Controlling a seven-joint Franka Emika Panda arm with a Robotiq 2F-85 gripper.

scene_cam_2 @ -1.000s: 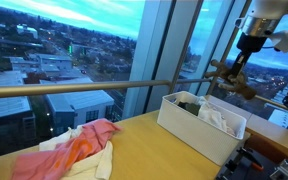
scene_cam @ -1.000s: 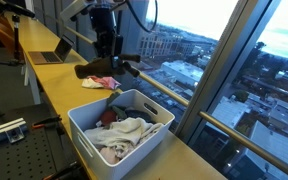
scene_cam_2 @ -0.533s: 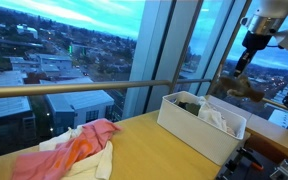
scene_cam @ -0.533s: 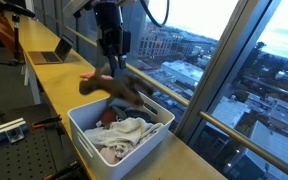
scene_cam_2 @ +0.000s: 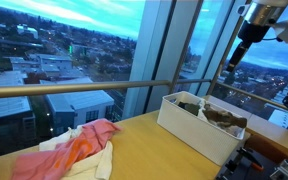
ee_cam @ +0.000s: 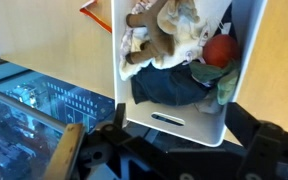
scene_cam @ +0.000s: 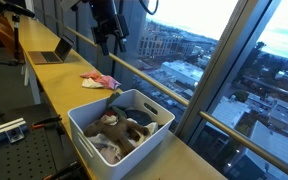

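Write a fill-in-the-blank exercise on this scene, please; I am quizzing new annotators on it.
1. The brown plush-like bundle lies inside the ___ rectangular plastic bin.
2. The robot's black tool hangs high over that bin, open and holding ___.
3. In the wrist view, a ___ ball-like item sits in the bin beside a dark blue cloth.

Missing words: white; nothing; red.

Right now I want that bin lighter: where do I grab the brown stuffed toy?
Probably pinch a raised part of the brown stuffed toy, coming straight down: it lies on top of the pile, and the walls of the white bin block sideways approaches.
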